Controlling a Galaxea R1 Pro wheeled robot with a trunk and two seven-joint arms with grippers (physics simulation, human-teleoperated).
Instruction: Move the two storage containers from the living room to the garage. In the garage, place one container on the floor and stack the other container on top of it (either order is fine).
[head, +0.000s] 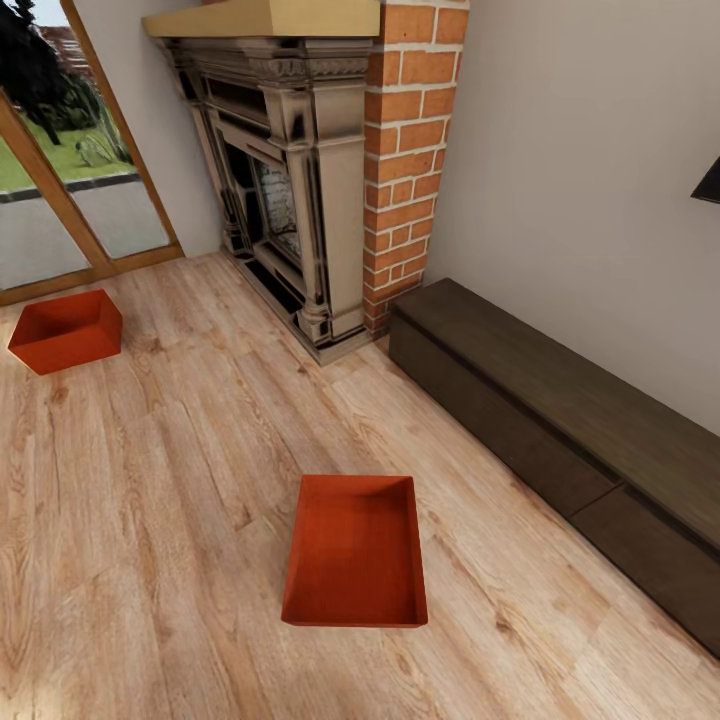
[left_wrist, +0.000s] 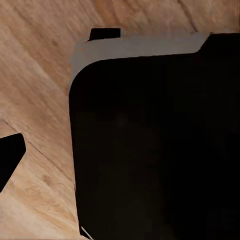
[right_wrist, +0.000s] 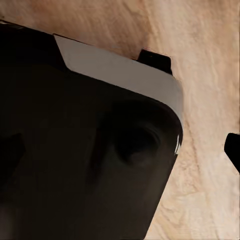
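In the living room, one red-orange storage container lies open-top on the wood-plank floor just ahead of me, empty. The other storage container sits further off at the left, near the glass door, also empty. In the left wrist view my left gripper hangs over the planks beside my own dark base, its two black fingertips wide apart and empty. My right gripper shows the same way, with fingertips spread and nothing between them. The garage is out of view.
A brick-and-dark-stone fireplace stands ahead in the corner. A long, low dark wood bench runs along the right wall. A wood-framed glass door is at the far left. Open plank floor surrounds both containers.
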